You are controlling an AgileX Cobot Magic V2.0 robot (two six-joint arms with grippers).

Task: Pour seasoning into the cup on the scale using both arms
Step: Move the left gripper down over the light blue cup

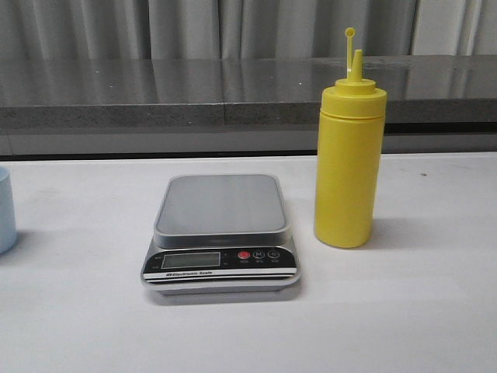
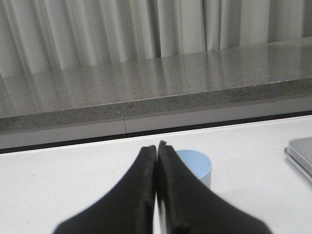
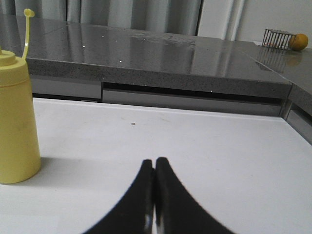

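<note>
On the white tabletop (image 1: 435,311) the digital kitchen scale (image 1: 221,233) sits in the middle with its platform bare. The yellow squeeze bottle (image 1: 349,167) stands upright just to its right, cap flipped up. The pale blue cup (image 1: 6,210) stands well to the left, at the frame edge. The left fingers (image 2: 157,151) are pressed together holding nothing, the cup just beyond them; the right fingers (image 3: 154,163) are likewise closed and empty.

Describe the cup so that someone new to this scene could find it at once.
Start at the flat silver-grey digital scale in the middle of the white table. Look left to the picture's edge: the small pale blue plastic cup stands there, partly cut off. The tall yellow squeeze bottle stands right of the scale.
</note>
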